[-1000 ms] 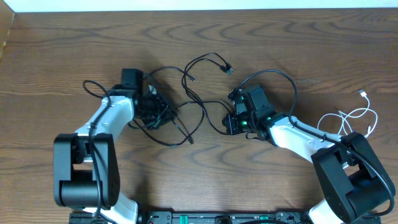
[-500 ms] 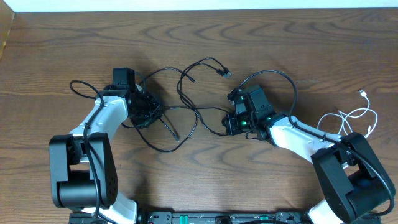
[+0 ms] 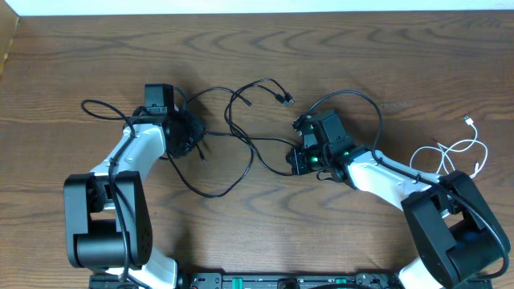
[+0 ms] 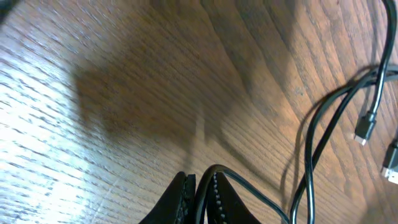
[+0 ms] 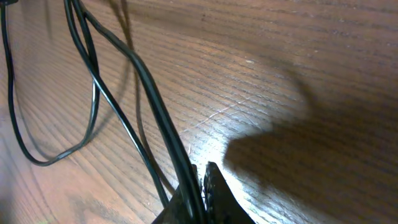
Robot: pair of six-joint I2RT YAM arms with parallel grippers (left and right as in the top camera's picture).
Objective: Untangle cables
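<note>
My right gripper [image 5: 200, 173] is clamped on the thin black cables [image 5: 152, 93]. My left gripper [image 4: 199, 179] is pinched together on a strand of the same tangle. From the right gripper the black cables run leftward across the brown wood-grain table [image 3: 96, 48], their long axis side to side. Two plug ends point rightward and toward the near edge. A thin white cable [image 3: 462, 148] lies coiled well to the right gripper's right.

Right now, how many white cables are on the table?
1. The white cable lies looped near the right arm's base, apart from the black cables; the arm may hide part.
</note>
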